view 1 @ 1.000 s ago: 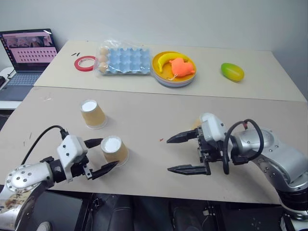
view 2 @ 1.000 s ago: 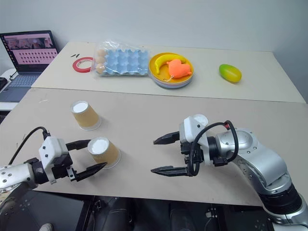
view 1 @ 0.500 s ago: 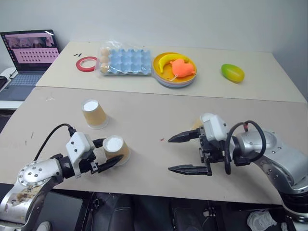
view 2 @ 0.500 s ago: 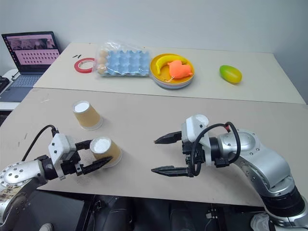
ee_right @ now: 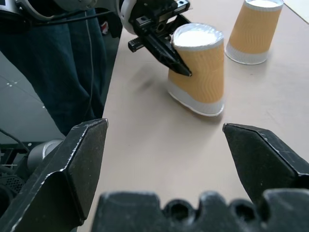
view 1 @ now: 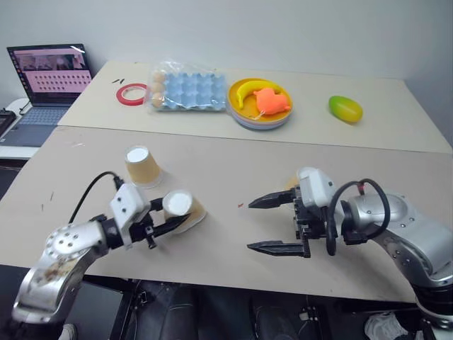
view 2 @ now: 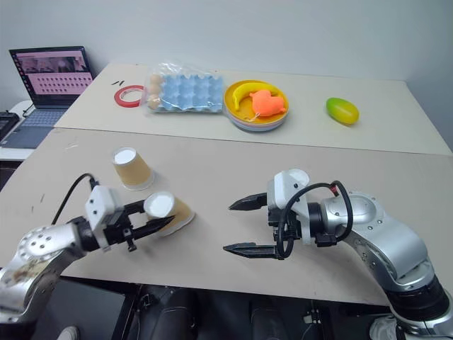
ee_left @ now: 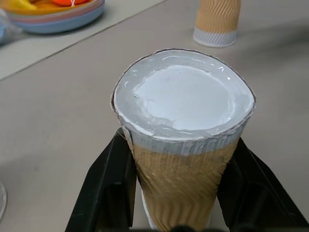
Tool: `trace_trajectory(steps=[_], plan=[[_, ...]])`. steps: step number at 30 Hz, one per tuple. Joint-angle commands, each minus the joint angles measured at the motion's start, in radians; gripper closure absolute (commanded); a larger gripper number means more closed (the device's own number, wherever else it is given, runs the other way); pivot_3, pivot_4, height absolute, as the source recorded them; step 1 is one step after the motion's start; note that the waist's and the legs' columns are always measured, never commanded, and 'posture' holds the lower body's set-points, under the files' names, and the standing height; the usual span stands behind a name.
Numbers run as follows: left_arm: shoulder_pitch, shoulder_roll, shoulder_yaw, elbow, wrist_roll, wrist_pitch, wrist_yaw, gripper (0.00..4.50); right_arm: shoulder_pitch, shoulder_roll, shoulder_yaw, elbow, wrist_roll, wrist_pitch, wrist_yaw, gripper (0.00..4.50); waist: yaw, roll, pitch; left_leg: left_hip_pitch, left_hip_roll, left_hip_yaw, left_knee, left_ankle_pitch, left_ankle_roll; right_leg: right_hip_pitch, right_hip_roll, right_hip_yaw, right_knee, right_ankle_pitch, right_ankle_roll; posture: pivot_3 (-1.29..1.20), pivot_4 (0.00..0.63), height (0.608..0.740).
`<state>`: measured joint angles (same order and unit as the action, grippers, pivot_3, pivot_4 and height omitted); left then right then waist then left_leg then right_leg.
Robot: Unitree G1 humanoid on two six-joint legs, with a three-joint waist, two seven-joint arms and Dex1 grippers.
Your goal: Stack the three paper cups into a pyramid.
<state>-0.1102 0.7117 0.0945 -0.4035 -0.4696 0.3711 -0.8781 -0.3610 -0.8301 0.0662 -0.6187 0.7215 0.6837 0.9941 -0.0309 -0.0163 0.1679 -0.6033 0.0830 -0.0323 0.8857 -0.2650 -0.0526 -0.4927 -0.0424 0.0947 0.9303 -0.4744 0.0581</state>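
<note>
My left gripper [view 1: 175,216] is shut on a tan ribbed paper cup [view 1: 184,206], whose white base faces up. This cup [ee_left: 186,145] sits between the black fingers [ee_left: 104,188] and is tilted, its rim low by the table. A second cup [view 1: 142,166] stands upside down just behind it, also seen as the far cup [ee_right: 253,31] in the right wrist view. A third cup [ee_left: 217,19] stands upside down near my right arm, mostly hidden behind it as a tan sliver [view 1: 289,185]. My right gripper [view 1: 250,227] hangs open at centre right with nothing between its fingers.
On the far table lie a red tape ring [view 1: 132,93], a blue egg tray [view 1: 190,90], a yellow plate [view 1: 239,91] with a banana and an orange toy, and a green mango [view 1: 345,108]. A laptop [view 1: 49,71] stands far left. A seam runs between the two tables.
My left gripper closed on the near cup, then carried it a little forward and right, tipping it. The right gripper stayed open and still.
</note>
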Motion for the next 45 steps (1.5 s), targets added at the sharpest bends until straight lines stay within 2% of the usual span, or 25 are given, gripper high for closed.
trace_trajectory(steps=[1,7,12,21,25,27,28,29,37,45], plan=[[-0.14,-0.048,-0.087,0.096,0.031,-0.053,-0.045,2.48,0.002,-0.015,-0.034,-0.041,0.015,0.008,-0.015,0.0,0.002,0.0,0.0,0.0,0.0,0.0,0.0,0.001,0.001,0.0,0.0,0.0,0.0,0.0,0.0,0.0,0.15,0.645],[-0.319,-0.189,-0.233,0.291,0.104,-0.145,-0.1,2.48,0.012,-0.024,-0.053,-0.065,0.03,0.026,-0.045,0.0,-0.002,0.0,0.0,-0.001,-0.001,0.0,0.0,0.001,0.001,0.0,0.0,0.001,0.001,0.002,0.001,0.0,0.15,0.645],[-0.396,-0.283,-0.293,0.442,0.16,-0.233,-0.134,2.48,0.033,-0.04,-0.08,-0.099,0.045,0.045,-0.072,0.0,-0.008,0.0,0.0,-0.001,-0.001,-0.001,0.001,0.002,0.002,0.001,0.0,0.001,0.002,0.002,0.001,0.0,0.15,0.645],[-0.458,-0.346,-0.353,0.641,0.254,-0.346,-0.176,2.48,0.06,-0.046,-0.114,-0.147,0.076,0.069,-0.13,0.0,-0.006,0.0,0.0,0.001,-0.003,-0.001,0.001,0.006,0.008,0.002,0.0,0.001,0.006,0.005,0.002,0.0,0.15,0.645],[-0.45,-0.355,-0.344,0.636,0.24,-0.351,-0.191,1.34,0.065,-0.047,-0.119,-0.154,0.079,0.073,-0.146,0.0,-0.006,0.0,0.0,0.001,-0.003,-0.001,0.001,0.007,0.009,0.002,0.0,0.001,0.006,0.006,0.002,0.0,0.15,0.645],[-0.449,-0.355,-0.332,0.624,0.237,-0.355,-0.188,0.37,0.067,-0.047,-0.119,-0.154,0.082,0.071,-0.15,0.0,-0.009,0.0,0.0,0.001,-0.003,-0.001,0.001,0.007,0.009,0.001,0.0,0.001,0.006,0.006,0.002,0.0,0.15,0.645],[-0.45,-0.354,-0.325,0.617,0.232,-0.349,-0.187,0.1,0.067,-0.047,-0.118,-0.153,0.082,0.069,-0.151,0.0,-0.009,0.0,0.0,0.001,-0.003,-0.001,0.001,0.007,0.009,0.001,0.0,0.001,0.006,0.006,0.002,0.0,0.15,0.645],[-0.454,-0.351,-0.316,0.604,0.225,-0.337,-0.184,0.04,0.065,-0.046,-0.115,-0.149,0.082,0.066,-0.151,0.0,-0.009,0.0,0.0,0.001,-0.003,-0.001,0.001,0.007,0.009,0.001,0.0,0.001,0.006,0.006,0.002,0.0,0.15,0.645],[-0.456,-0.258,-0.218,0.384,0.144,-0.182,-0.167,0.04,0.041,-0.028,-0.078,-0.106,0.063,0.043,-0.132,0.0,-0.011,0.0,0.0,0.001,-0.002,-0.002,0.001,0.007,0.009,0.002,0.0,0.001,0.006,0.006,0.002,0.0,0.15,0.645],[-0.316,-0.048,-0.052,0.057,0.022,0.037,-0.129,0.04,-0.02,0.005,-0.025,-0.024,0.033,0.012,-0.063,0.0,-0.014,0.001,0.001,0.001,-0.002,-0.001,0.0,0.007,0.009,0.001,0.0,0.001,0.006,0.006,0.002,0.0,0.15,0.645]])
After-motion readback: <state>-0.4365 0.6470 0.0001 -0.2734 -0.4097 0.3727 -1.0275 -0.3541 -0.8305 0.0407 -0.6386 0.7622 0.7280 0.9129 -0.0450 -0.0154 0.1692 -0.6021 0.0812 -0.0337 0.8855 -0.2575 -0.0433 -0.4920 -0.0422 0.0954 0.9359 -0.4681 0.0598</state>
